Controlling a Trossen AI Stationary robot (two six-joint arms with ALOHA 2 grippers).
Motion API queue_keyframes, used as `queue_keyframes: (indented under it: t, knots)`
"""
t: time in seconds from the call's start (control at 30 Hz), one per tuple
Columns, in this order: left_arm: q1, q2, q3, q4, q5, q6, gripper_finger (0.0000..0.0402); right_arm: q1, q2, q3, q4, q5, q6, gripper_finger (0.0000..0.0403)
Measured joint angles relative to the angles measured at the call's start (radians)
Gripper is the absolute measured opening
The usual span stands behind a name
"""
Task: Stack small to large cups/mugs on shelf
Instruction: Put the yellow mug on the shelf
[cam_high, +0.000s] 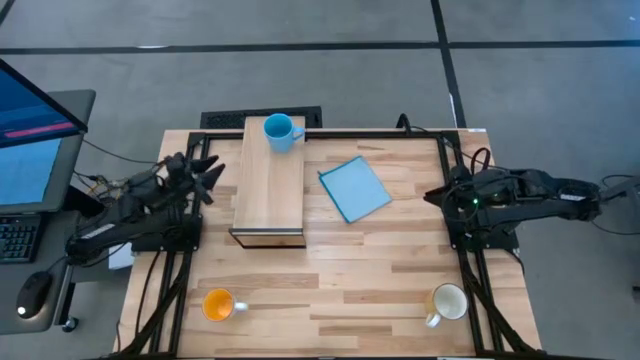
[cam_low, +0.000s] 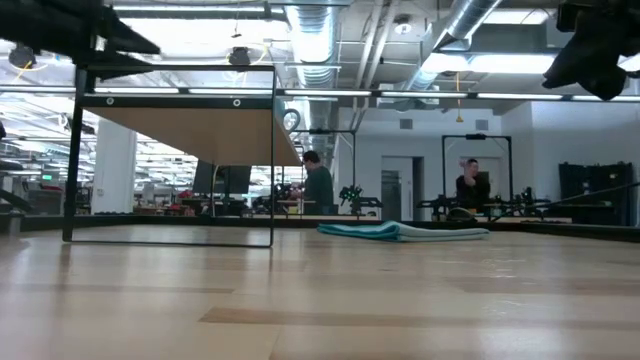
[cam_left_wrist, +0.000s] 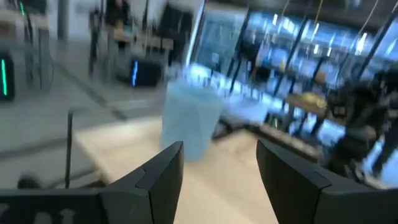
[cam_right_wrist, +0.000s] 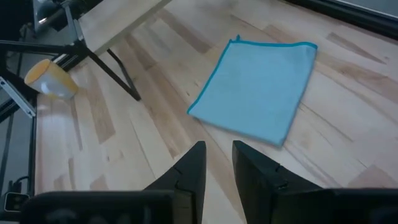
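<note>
mugs sit apart: the light-blue mug stands on the far end of the shelf, orange mug and cream mug on the table's near edge. left gripper, fingers spread and empty, hangs beside the shelf. right gripper waits near the blue cloth, fingers slightly parted, holding nothing.

Light-blue mug: solid colour, on the light-wood shelf, which has a darker front edge. Orange mug: near the desk's front-left corner. Cream-white mug: near the front-right corner. Flat sheet: plain blue. Desk: pale wood planks, visible grain. Both arms: dark.
</note>
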Motion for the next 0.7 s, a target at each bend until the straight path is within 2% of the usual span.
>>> queue_keyframes:
  t: [0.17,0.4,0.53,0.63,0.7]
  knots:
    - [0.0,0.104,0.21,-0.25,0.059,-0.09,0.0194,0.0,-0.001,0.0,-0.002,0.0,0.0,0.0102]
    - [0.0,0.364,0.52,-0.526,0.143,-0.115,0.0194,0.0,-0.001,0.0,-0.009,0.045,0.0,0.0102]
    - [0.0,0.538,0.722,-0.847,0.192,-0.242,0.0194,0.0,-0.001,0.0,-0.009,0.048,0.0,0.0102]
    - [0.0,0.665,0.856,-1.132,0.305,-0.379,0.0194,0.0,-0.001,0.0,-0.009,0.055,-0.006,0.0102]
    - [0.0,0.743,0.915,-1.257,0.383,-0.448,0.0194,0.0,-0.001,0.001,-0.009,0.075,-0.008,0.0102]
